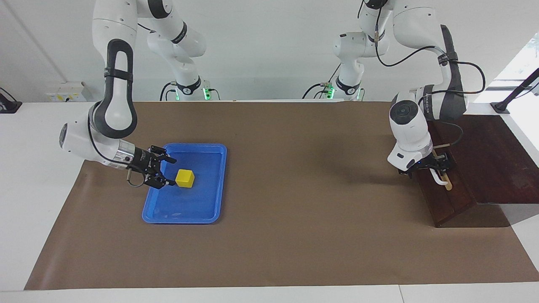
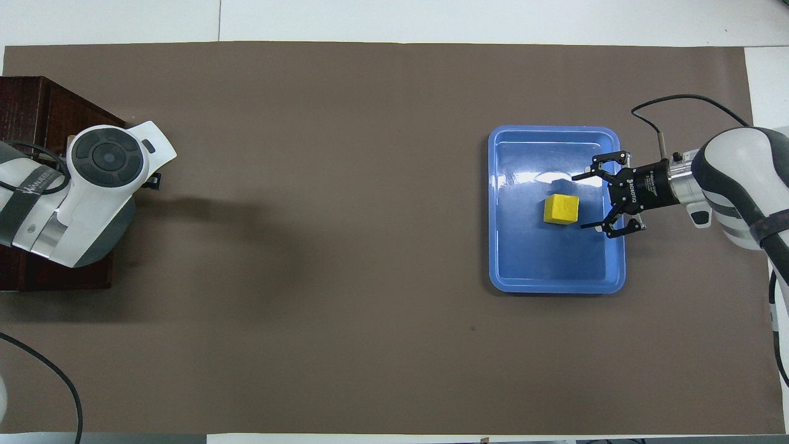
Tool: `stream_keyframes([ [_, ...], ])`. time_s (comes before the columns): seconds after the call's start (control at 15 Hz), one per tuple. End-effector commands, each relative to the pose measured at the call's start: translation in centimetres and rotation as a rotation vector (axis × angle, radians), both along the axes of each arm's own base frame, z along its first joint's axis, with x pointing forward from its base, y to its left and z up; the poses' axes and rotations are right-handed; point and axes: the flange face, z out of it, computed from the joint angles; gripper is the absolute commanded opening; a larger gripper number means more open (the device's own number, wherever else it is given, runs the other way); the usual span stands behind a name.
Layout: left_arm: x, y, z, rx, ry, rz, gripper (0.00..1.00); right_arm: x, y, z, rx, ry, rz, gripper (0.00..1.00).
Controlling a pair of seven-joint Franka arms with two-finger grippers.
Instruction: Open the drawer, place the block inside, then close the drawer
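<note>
A white tabletop (image 1: pixel 38 176) was covered across most of its width by one brown paper sheet (image 1: pixel 294 168), and a plain white wall was seen at the robots' end of it. Two white arms were counted, each with one tool. One blue tray (image 1: pixel 210 210) lay on the sheet toward the right arm's end, and one yellow block (image 1: pixel 185 178) rested in it, near the tray's middle. The right tool (image 1: pixel 167 170) was held low over the tray's edge, its fingers spread wide and pointed at the block, just beside it and apart from it. One dark wood box (image 1: pixel 492 160) stood at the left arm's end of the tabletop, with its drawer (image 1: pixel 446 202) shut and one white bar handle (image 1: pixel 440 180) seen on the drawer's front. The left tool (image 1: pixel 438 166) was placed at that handle; whether its fingers were closed around it could not be told.
</note>
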Motion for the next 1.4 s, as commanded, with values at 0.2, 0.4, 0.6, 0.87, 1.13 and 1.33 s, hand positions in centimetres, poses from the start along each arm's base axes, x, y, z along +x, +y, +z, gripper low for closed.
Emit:
stream_keyframes([
  [0.2,-1.3,-8.5,0.3,-0.178,-0.038,0.115,1.00,-1.1,0.4,-1.3,0.014,-0.012,0.008,1.00],
  [0.4,-2.7,-13.2,0.5,-0.209,-0.012,0.150,1.00,-1.3,0.5,-1.8,0.005,-0.017,0.008,1.00],
  [0.6,-2.6,-14.6,2.2,-0.267,-0.009,0.204,1.00,-1.7,0.4,-2.4,-0.004,-0.037,0.023,1.00],
  [0.87,-2.4,-15.0,3.2,-0.299,-0.005,0.229,1.00,-1.8,0.4,-2.4,-0.004,-0.037,0.023,1.00],
  [1.13,-0.4,-14.5,9.1,-0.403,-0.019,0.329,1.00,-1.7,0.5,-2.3,-0.005,-0.035,0.020,0.67],
  [1.33,1.0,-12.9,13.5,-0.495,0.027,0.489,1.00,-1.5,0.6,-2.1,-0.004,-0.038,0.018,0.15],
])
